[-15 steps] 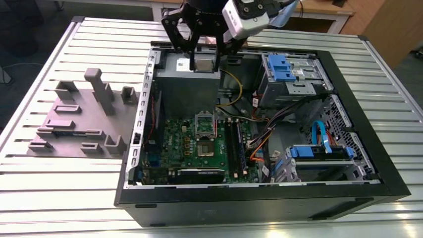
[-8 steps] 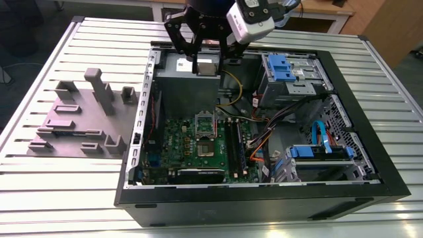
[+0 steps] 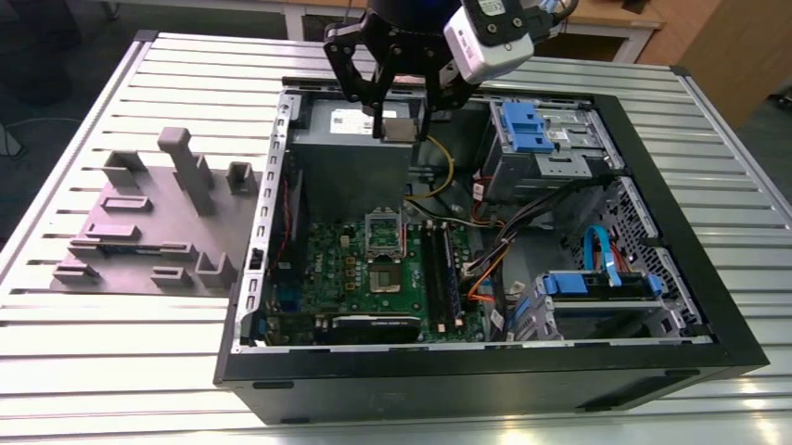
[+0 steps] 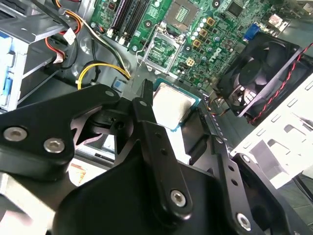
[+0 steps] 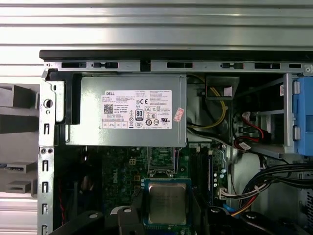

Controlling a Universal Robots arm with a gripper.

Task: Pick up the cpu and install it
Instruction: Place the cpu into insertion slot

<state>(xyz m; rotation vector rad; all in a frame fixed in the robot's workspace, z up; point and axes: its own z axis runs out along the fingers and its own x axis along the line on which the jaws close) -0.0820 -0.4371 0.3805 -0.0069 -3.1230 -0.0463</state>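
The cpu [image 3: 396, 129], a small flat square chip with a silvery top, hangs in my gripper [image 3: 399, 119], which is shut on it by its edges. In the exterior view it sits above the grey power supply [image 3: 347, 159] at the back of the open computer case [image 3: 495, 371]. Both wrist views show the cpu [image 4: 172, 105] [image 5: 167, 203] between black fingers [image 4: 145, 100]. Lower down lies the green motherboard [image 3: 352, 278], its metal-framed socket [image 3: 386, 276] [image 4: 182, 11] empty and its hinged load frame [image 4: 161, 49] open.
A grey plastic fixture [image 3: 148, 213] with upright blocks lies on the slatted table at the exterior view's left. Inside the case are blue drive cages [image 3: 532, 125] [image 3: 600, 283], bundles of cables [image 3: 544, 218], and a black fan [image 4: 264, 73] beside the motherboard.
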